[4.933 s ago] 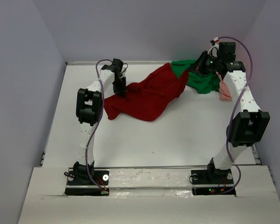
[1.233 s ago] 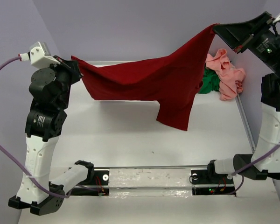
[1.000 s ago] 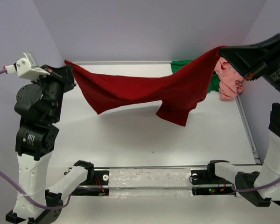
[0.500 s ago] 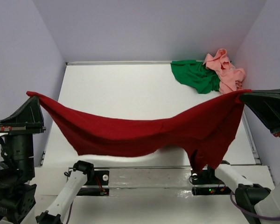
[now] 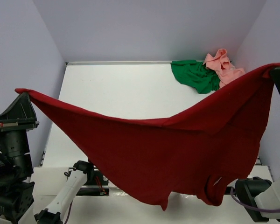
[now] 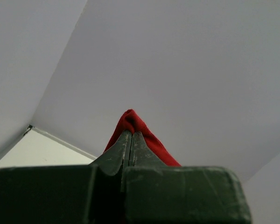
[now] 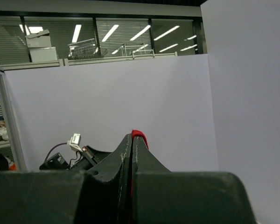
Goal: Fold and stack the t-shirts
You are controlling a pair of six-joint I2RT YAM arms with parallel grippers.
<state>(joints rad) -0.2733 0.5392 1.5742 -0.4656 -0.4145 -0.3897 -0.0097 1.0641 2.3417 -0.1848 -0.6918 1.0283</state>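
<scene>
**while one shirt hangs aloft, nothing is folded or stacked yet**

top view: dark red t-shirt [image 5: 168, 158] stretched in mid-air above the table [image 5: 121, 88]; green t-shirt [image 5: 193, 77] and pink t-shirt [image 5: 224, 67] crumpled at far right.
left wrist: left gripper [image 6: 131, 135] pinches a red corner.
right wrist: right gripper [image 7: 132, 140] likewise.

**Top external:** mounted high at the near side; faces forward and down across the white desk [image 5: 121, 88] to the back wall [image 5: 154, 28]. Widest and most distant view.

**Left wrist:** seated just behind the left pincer [image 6: 131, 140]; looks along it, tilted upward at a wall corner [image 6: 30, 126]. Very close.

**Right wrist:** seated just behind the right pincer [image 7: 132, 142]; tilted upward, over a partition [image 7: 107, 107] to ceiling lights [image 7: 116, 32].

**Shared:** the dark red t-shirt [image 5: 177, 149] appears in all three views, as only a small corner in each wrist view.
</scene>
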